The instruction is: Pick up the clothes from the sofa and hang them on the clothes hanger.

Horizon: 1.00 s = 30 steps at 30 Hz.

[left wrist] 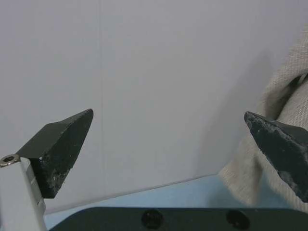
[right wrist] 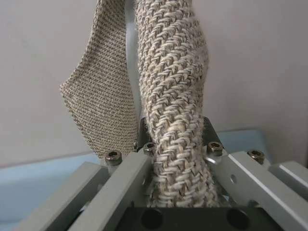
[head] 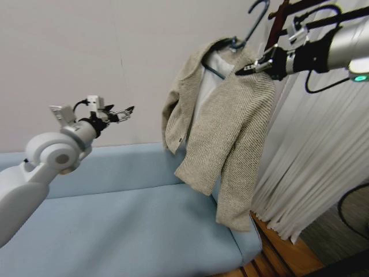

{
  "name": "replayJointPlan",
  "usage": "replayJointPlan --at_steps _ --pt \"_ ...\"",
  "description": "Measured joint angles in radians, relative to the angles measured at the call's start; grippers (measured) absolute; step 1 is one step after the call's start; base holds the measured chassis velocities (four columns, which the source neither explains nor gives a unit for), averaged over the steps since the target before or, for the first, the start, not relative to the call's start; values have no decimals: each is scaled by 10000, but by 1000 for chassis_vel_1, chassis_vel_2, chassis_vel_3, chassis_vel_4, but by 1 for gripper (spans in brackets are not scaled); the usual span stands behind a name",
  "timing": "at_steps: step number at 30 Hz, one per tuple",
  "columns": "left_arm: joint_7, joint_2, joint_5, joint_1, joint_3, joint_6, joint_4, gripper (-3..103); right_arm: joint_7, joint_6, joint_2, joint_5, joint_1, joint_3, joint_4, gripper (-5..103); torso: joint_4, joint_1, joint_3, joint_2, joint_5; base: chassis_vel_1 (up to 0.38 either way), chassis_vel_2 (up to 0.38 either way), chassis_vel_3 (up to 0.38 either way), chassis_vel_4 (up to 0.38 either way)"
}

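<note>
The jacket (head: 225, 133) hangs high at the sofa's (head: 115, 231) right end, draped on a hanger (head: 235, 44) whose hook rises beside the dark rack (head: 278, 23). I cannot tell whether the hook is over a bar. The right gripper (head: 249, 68) is clamped on a thick fold of knit at the jacket's right shoulder; the right wrist view shows the fabric bunched between the fingers. The left gripper (head: 124, 112) hovers over the sofa back, well apart to the left, fingers spread wide and empty.

The main risk is that the grip is on cloth, not on the hanger. A tug or tilt could pull the shoulder off, tip the hanger, and let the jacket slide off onto the sofa. The left front hangs loose, so its weight is uneven.

The rack and the curtain (head: 311, 173) crowd the right side, and the arm's cables lie near the bars. There is open room to the left, along the wall and above the seat.
</note>
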<state>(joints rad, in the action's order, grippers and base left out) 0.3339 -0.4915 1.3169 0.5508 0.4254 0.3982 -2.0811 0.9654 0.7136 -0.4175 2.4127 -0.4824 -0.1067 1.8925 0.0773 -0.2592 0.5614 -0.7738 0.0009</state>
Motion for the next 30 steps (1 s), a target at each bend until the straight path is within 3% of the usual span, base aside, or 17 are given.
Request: replayJointPlan --at_steps 1,3,5,7,9,11,14,20,22,24,26,27,29,30 --pt "0 0 0 0 0 0 0 100 0 0 0 0 0 0 0 5 0 0 0 0 0 0 0 0 0" --pt "232 -153 -29 586 570 57 -265 100 -322 -11 823 -767 396 79 200 5 -10 0 0 0 16 0 0 0 0" --pt "233 -449 -105 569 513 228 -204 100 -436 15 1881 -871 582 239 360 5 14 -2 0 0 3 0 0 0 0" --pt "157 -495 -184 629 555 304 -209 100 -479 52 2222 -901 611 273 351 5 21 -1 -1 0 -1 0 0 0 0" --pt "159 -517 -292 1002 953 368 -348 100 -516 103 2549 -960 624 182 150 5 27 1 -3 -1 18 -22 -8 -53 -32" --pt "198 -518 -311 1178 1149 383 -407 100 -488 118 2586 -993 626 79 52 5 26 1 -3 -1 21 -6 -12 -26 -12" --pt "228 -504 -369 1426 1441 430 -489 100 -403 146 2637 -1095 596 -259 -131 5 -2 0 -1 -1 6 0 0 0 0" --pt "244 -536 -504 1383 1326 506 -512 100 -607 157 2555 -1862 445 -626 -341 5 1 -3 2 0 4 0 0 0 0" --pt "226 -624 -618 1435 1256 545 -525 100 -948 164 2440 -2838 323 -845 -686 5 9 -2 0 -1 6 0 0 0 0" --pt "210 -692 -694 1505 1244 552 -533 100 -1758 166 2440 -4065 320 -1107 -901 5 10 -2 1 0 8 0 0 0 0" --pt "206 -706 -708 1525 1243 553 -538 100 -2078 167 2442 -4485 328 -1218 -944 5 10 -2 0 0 7 0 0 0 0" --pt "191 -732 -745 1596 1237 554 -562 100 -2805 166 2401 -5394 382 -1496 -1067 5 12 -1 0 -1 5 0 0 0 0" --pt "151 -746 -796 1691 1227 557 -589 100 -3497 134 2188 -6608 505 -1803 -1234 5 6 -1 0 0 6 0 0 0 0" --pt "151 -746 -796 1691 1227 557 -589 100 -3497 134 2188 -6608 505 -1803 -1234 5 6 -1 0 0 6 0 0 0 0"
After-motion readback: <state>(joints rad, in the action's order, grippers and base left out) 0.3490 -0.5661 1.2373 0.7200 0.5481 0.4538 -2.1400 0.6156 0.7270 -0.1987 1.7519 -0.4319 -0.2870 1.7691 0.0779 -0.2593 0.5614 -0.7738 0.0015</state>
